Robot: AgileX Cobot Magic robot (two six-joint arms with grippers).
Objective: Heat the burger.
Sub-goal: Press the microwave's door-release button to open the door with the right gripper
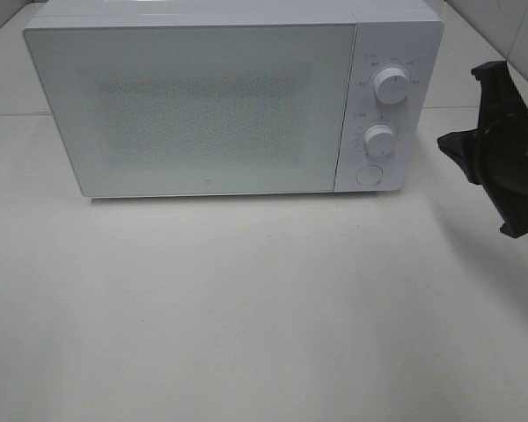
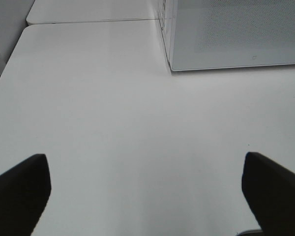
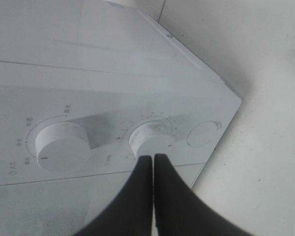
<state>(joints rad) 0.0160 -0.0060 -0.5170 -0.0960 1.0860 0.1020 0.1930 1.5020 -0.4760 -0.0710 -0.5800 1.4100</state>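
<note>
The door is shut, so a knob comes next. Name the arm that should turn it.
Right, probably. The right gripper, shut, points at the lower knob; the left gripper hangs open over the table, off the microwave's other end.

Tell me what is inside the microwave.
The microwave has its door shut; the dotted pane shows only a pale blur. Anything inside, the burger included, is covered.

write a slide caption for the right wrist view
Shut right gripper aimed at the dial beside the round button on the white microwave.
</note>
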